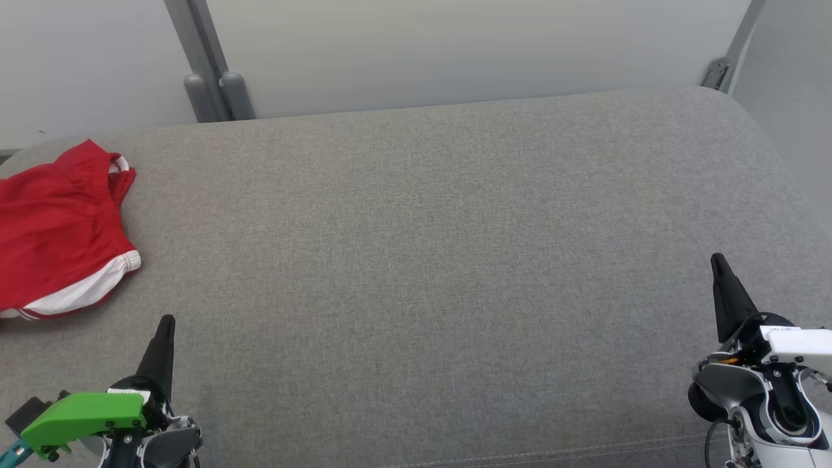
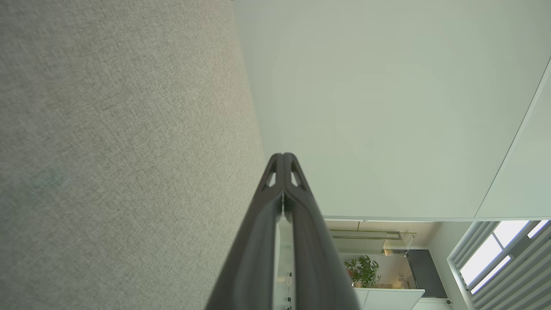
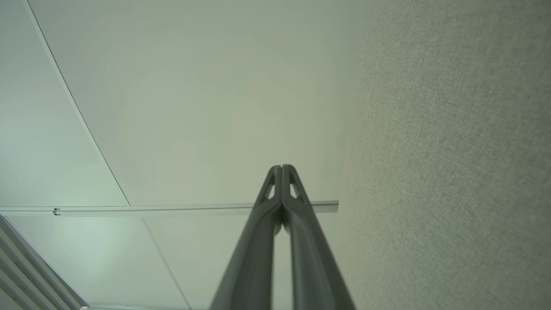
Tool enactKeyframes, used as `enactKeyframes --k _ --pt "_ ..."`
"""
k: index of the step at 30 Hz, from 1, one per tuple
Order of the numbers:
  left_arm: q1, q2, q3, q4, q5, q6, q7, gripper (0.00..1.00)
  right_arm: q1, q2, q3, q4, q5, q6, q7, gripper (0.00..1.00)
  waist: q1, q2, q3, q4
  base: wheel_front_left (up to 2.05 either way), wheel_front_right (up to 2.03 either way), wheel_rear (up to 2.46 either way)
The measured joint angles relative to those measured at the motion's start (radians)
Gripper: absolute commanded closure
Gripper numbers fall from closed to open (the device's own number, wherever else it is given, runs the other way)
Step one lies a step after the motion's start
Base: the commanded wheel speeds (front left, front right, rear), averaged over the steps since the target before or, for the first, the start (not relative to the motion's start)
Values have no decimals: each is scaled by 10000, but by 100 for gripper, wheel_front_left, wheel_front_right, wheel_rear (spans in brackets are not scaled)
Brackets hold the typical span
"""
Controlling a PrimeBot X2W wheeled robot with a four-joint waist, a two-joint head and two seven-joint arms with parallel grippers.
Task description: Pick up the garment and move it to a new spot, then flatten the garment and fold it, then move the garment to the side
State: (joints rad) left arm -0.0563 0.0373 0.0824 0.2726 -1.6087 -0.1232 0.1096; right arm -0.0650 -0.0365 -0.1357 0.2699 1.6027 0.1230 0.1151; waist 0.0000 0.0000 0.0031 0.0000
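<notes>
Red cloth with white trim, the garment (image 1: 58,227) lies at the far left of the grey desk (image 1: 422,260), partly cut off by the left edge of the head view. It looks like a pair of shorts, with a gathered waist at the far end and a white-banded hem at the near end, facing the robot. What shows runs from far to near, leaning a little leftward as it comes closer. With part of it out of the picture, its true long axis cannot be settled. It lies fairly flat, with soft wrinkles.

At the lower left, the left tool (image 1: 166,322) has its fingers pressed together on nothing, tip pointing away from the robot. The garment lies ahead of it and to its left, near but apart, and the white hem corner is the closest part. The right tool (image 1: 717,260) sits at the lower right, likewise closed and empty. It is well apart from the garment, with the whole bare width of the desk between them.

The left arm is much the nearer, so the pick most likely falls to it. It would need to part its fingers and reach forward and left to the hem.

Behind the desk stand pale wall panels (image 1: 455,45) and a grey post (image 1: 208,78).
</notes>
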Motion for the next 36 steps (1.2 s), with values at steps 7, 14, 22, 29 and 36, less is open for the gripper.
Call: enactKeyframes --k 7,14,22,29,36 --pt "0 0 0 0 0 0 0 100 0 0 0 0 0 0 0 100 0 0 0 0 0 0 0" --pt "0 0 0 0 0 0 0 100 0 0 0 0 0 0 0 100 0 0 0 0 0 0 0" --pt "0 0 0 0 0 0 0 100 0 0 0 0 0 0 0 100 0 0 0 0 0 0 0" --pt "0 0 0 0 0 0 0 100 0 0 0 0 0 0 0 100 0 0 0 0 0 0 0" --pt "0 0 0 0 0 0 0 100 0 0 0 0 0 0 0 100 0 0 0 0 0 0 0"
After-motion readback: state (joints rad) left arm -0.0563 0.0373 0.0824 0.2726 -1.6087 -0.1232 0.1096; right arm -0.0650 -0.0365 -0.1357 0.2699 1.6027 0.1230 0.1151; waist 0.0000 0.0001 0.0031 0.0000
